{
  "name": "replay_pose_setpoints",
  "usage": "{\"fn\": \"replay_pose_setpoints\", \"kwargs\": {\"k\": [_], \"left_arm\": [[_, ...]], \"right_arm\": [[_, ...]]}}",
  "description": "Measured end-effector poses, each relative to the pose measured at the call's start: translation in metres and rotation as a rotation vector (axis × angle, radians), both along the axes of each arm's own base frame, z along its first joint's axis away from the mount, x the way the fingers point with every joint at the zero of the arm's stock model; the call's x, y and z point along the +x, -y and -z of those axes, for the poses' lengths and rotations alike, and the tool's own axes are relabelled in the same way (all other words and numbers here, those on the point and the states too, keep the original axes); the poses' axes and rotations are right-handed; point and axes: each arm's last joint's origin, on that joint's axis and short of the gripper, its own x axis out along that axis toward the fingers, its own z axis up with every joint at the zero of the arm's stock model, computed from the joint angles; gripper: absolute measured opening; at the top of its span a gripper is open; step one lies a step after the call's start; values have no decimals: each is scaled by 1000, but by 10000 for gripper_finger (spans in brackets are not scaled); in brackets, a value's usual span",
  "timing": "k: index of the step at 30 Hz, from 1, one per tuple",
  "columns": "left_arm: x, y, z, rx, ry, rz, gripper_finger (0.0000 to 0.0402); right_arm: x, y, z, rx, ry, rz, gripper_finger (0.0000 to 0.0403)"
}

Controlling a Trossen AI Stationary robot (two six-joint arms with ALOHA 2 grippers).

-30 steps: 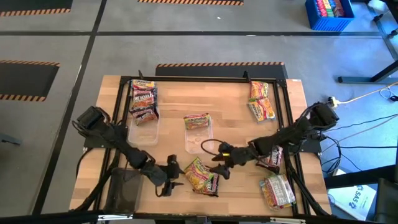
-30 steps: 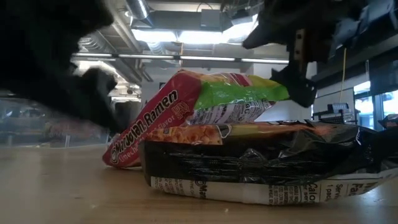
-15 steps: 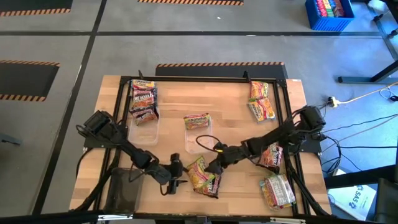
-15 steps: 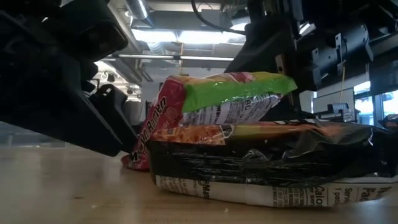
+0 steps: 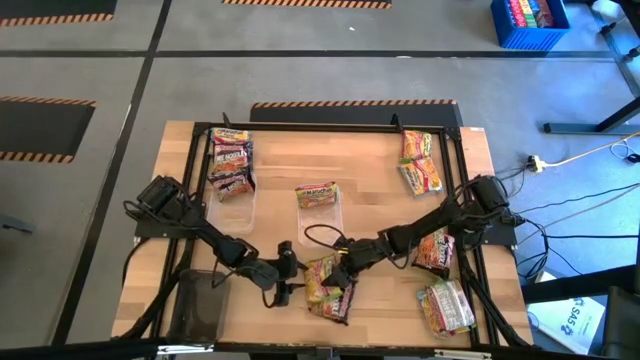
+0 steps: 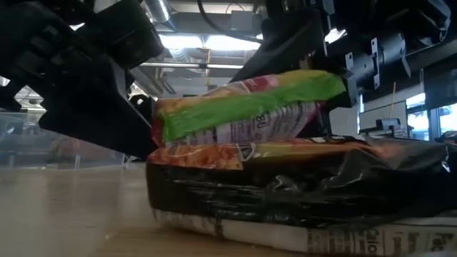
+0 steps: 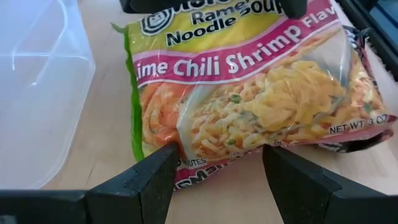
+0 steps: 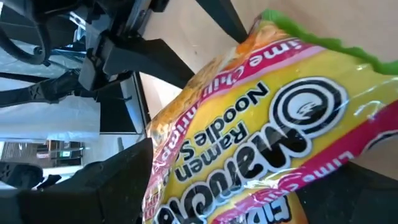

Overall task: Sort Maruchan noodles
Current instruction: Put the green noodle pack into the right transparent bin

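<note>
Low in the middle of the high view, the left tool [image 5: 291, 281] and the right tool [image 5: 337, 272] meet at a small stack of Maruchan noodles on the wooden bench [image 5: 370, 160]. The top packet, Lime Chili Shrimp [image 7: 249, 81], lies on a dark packet [image 6: 300, 193]. The left tool's fingers [image 7: 134, 186] stand spread at its near edge, not clamping it. The right tool is also released, its fingers astride the same packet's other end. More packets lie in a clear tray [image 5: 228, 212] at upper left, and others at upper right [image 5: 418, 160] and lower right [image 5: 445, 305].
</note>
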Motion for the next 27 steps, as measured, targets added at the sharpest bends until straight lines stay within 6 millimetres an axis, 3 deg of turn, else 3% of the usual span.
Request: {"fn": "replay_pose_setpoints", "kwargs": {"k": [4, 17, 27], "left_arm": [[2, 1, -3, 1, 31, 9, 230], [-1, 4, -11, -7, 52, 19, 230], [-23, 6, -52, 8, 50, 13, 230]], "right_arm": [[2, 0, -2, -21, 21, 7, 308], [2, 0, -2, -49, 33, -4, 151], [0, 1, -25, -160, 150, -73, 124]]}}
